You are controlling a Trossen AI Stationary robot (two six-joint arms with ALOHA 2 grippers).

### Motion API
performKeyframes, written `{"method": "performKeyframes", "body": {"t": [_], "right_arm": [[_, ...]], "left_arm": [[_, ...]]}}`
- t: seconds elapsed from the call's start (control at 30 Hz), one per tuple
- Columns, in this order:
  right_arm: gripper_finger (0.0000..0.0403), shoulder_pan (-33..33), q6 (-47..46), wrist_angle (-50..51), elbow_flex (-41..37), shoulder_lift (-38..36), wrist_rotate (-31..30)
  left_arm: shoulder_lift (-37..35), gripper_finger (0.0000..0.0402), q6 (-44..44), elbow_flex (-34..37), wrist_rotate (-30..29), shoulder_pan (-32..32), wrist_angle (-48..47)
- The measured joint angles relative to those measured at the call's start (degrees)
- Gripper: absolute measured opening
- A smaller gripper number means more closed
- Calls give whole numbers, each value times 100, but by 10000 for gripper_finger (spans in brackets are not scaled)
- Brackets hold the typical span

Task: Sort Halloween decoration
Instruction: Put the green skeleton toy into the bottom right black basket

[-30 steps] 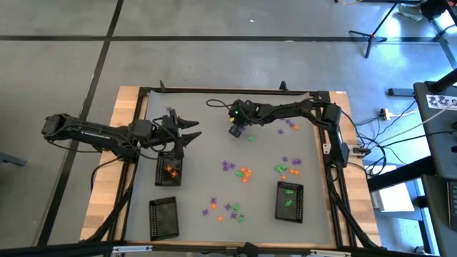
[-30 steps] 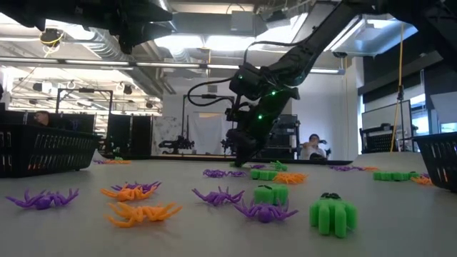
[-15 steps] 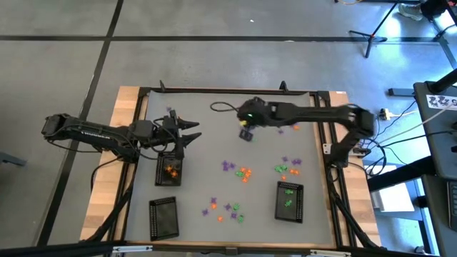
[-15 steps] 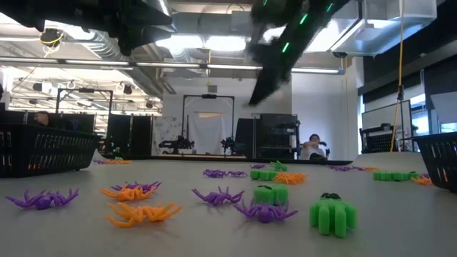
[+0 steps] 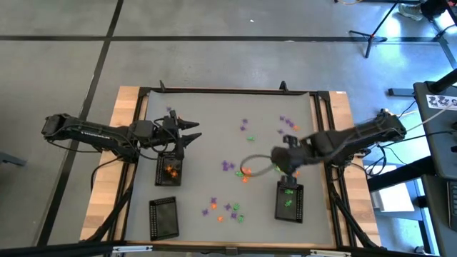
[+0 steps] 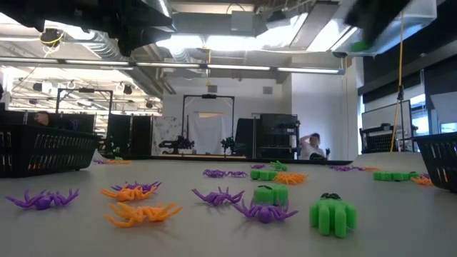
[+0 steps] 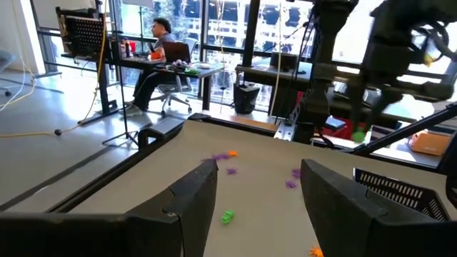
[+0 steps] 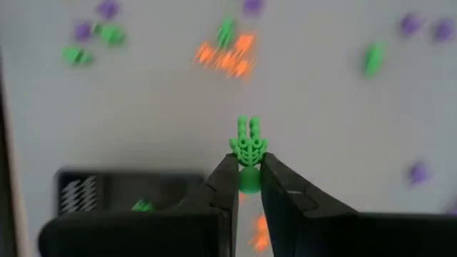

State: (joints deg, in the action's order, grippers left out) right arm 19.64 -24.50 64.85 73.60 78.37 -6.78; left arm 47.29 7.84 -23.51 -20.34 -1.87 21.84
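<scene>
Right arm reaching in from the table's right edge, held high toward the green-filled tray (image 5: 289, 201). Right gripper (image 8: 248, 165) high above that tray's far end, fingers (image 8: 227, 187) clamped on a green trinket (image 8: 247, 148). Trinket upright between the fingertips, long axis in line with the fingers, its two prongs pointing away from the wrist, toward the orange cluster (image 8: 227, 55) on the table (image 5: 207, 118). Trinket lifted clear of the table surface.

Left arm extended from the table's left edge, level, wrist over the far end of the tray with orange pieces (image 5: 169, 170). Left gripper (image 5: 187, 130) half open, nothing between its fingers (image 7: 187, 203).

Third tray (image 5: 163, 216), nearer the front edge than the orange-filled tray, contents not discernible.

Loose trinkets scattered between the orange-filled tray and the green-filled tray: purple piece (image 5: 227, 165) and orange piece (image 5: 245, 172) mid-table, mixed group (image 5: 230, 210) nearer the front edge, further purple pieces (image 5: 245, 126) beyond. Low view: purple spider (image 6: 44, 198), orange spider (image 6: 141, 211) and green piece (image 6: 332, 212) lying flat in the foreground.
</scene>
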Motion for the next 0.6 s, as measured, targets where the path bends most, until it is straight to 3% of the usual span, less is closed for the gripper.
{"method": "performKeyframes", "body": {"t": [0.33,0.5,0.6], "right_arm": [[57,1513,-1939,311,-168,2,366],[106,1933,-2531,269,-401,4,369],[145,2026,-2655,272,-577,4,49]], "left_arm": [[-1,194,83,0,2,0,-87],[-2,194,83,0,1,0,-163],[-1,194,83,0,1,0,-188]]}}
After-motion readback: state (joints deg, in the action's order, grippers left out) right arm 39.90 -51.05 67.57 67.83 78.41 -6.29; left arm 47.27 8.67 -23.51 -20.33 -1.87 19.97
